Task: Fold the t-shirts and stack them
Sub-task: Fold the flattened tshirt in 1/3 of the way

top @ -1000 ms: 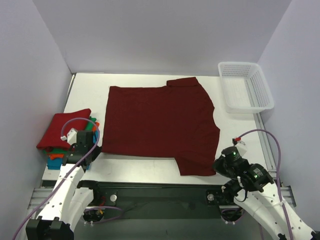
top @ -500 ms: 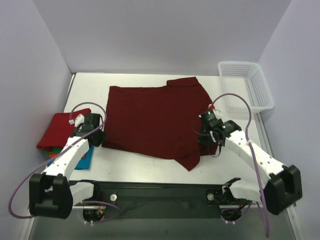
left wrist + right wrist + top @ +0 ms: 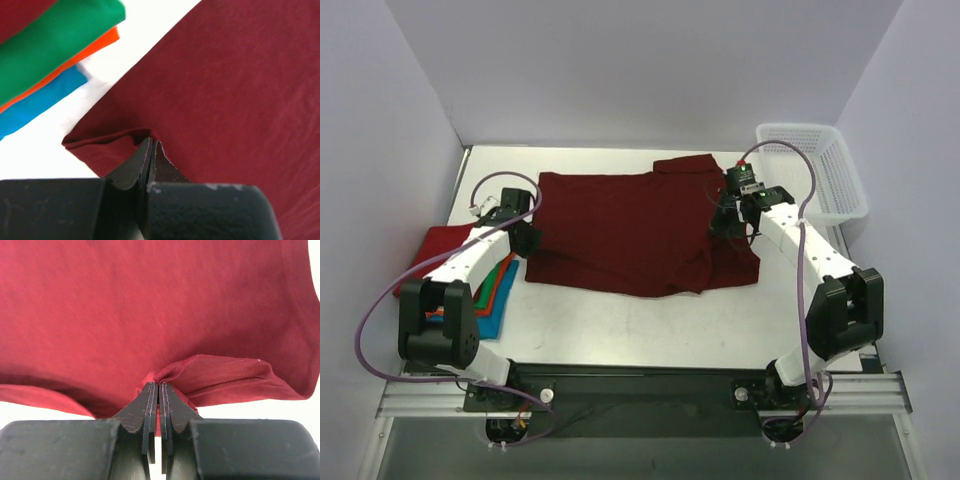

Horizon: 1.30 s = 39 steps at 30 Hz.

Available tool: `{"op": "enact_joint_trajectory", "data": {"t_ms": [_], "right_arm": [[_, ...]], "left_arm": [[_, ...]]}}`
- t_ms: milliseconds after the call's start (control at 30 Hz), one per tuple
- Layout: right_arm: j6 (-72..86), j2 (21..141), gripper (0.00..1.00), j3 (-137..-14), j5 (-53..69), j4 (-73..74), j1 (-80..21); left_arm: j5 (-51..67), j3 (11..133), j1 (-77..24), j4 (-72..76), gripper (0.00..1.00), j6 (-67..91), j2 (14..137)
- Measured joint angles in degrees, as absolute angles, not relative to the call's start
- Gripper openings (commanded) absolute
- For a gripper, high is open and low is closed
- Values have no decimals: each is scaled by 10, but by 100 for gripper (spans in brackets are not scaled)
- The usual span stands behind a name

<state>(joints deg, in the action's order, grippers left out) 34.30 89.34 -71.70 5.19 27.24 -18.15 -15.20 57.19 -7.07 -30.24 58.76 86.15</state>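
Note:
The dark maroon t-shirt (image 3: 620, 225) lies on the white table, its near part folded back over itself. My left gripper (image 3: 526, 240) is shut on its left edge; the left wrist view shows the cloth (image 3: 225, 85) pinched at the fingertips (image 3: 145, 155). My right gripper (image 3: 728, 222) is shut on the shirt's right side, cloth (image 3: 150, 305) bunched between the fingertips (image 3: 150, 395). A pile of folded t-shirts, red on top (image 3: 438, 248) with green, orange and blue (image 3: 492, 305) under it, sits at the left edge; it also shows in the left wrist view (image 3: 55, 55).
A white plastic mesh basket (image 3: 812, 170) stands at the back right corner, just right of my right arm. Purple walls close in the table on the left, back and right. The folded pile lies close to my left arm.
Both grippers have carried the shirt's near edge away from me toward the back, folding it over. The left gripper moved up and right, the right gripper up toward the basket.

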Motion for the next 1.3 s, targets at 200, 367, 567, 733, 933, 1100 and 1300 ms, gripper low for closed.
{"op": "enact_joint_trajectory", "data": {"t_ms": [200,367,567,733,933,1100,1300], "right_arm": [[333,931,0,-760,89,271,-138],[328,939,0,-766,110,274,-107],[324,949,0,-781,130,273,-79],[320,955,0,-781,140,273,-63],[316,955,0,-780,151,273,-36],[314,955,0,-776,160,272,-19],[314,956,0,-775,166,271,-11]], "left_arm": [[-152,615,-65,-304,0,595,896],[-152,625,-55,-305,0,599,902],[-153,629,-51,-304,0,604,908],[-154,629,-47,-303,0,607,916],[-154,629,-44,-300,0,608,925],[-151,631,-44,-293,0,608,929],[-147,649,-44,-284,0,604,948]]}}
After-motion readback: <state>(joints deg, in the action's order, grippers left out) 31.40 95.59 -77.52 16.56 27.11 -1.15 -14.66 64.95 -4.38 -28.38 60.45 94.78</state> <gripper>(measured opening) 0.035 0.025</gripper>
